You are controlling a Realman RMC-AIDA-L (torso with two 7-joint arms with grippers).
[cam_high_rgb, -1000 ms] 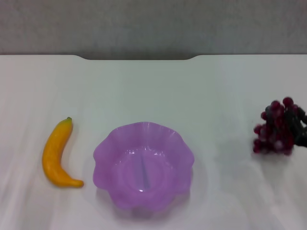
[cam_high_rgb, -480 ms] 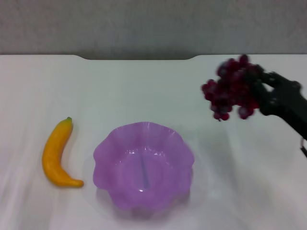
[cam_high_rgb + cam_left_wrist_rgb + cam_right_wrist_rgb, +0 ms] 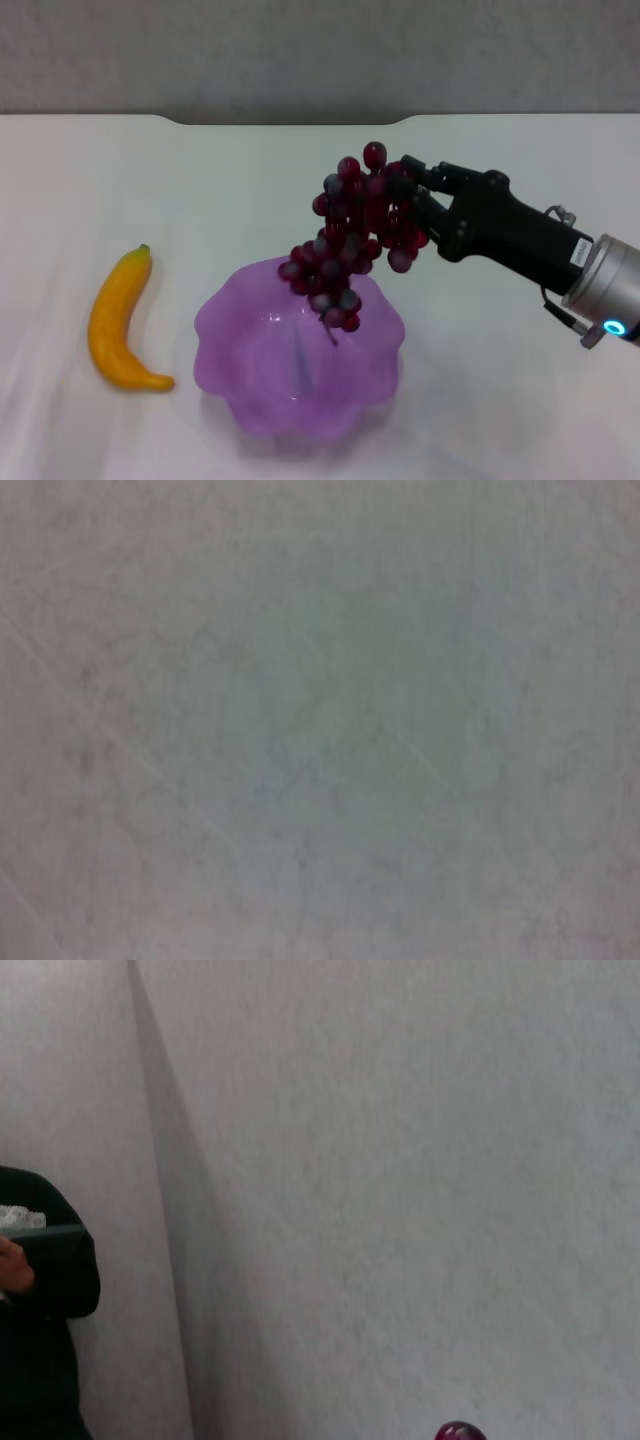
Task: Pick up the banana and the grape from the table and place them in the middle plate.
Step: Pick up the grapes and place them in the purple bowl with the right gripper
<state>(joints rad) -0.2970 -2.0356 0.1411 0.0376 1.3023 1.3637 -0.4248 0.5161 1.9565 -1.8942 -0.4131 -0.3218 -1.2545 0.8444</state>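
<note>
In the head view my right gripper [image 3: 408, 200] is shut on the upper end of the grape [image 3: 350, 240], a long dark red-purple bunch. The bunch hangs down and to the left, its lower end over the far part of the middle plate [image 3: 230, 330], a translucent purple scalloped bowl near the table's front. One grape [image 3: 460, 1431] shows at the edge of the right wrist view. The banana [image 3: 118, 320], yellow-orange with a dark-green tip, lies on the white table [image 3: 250, 190] left of the plate. My left gripper is out of view.
The table has a notched far edge [image 3: 290, 121] with a grey wall behind. The left wrist view shows only a plain grey surface. The right wrist view shows a pale wall and a person in dark clothing [image 3: 40, 1330] at the side.
My right arm has lifted the grape from the table's right side and carried it left, from above the right of the plate to over the plate. The banana and plate have not moved.
</note>
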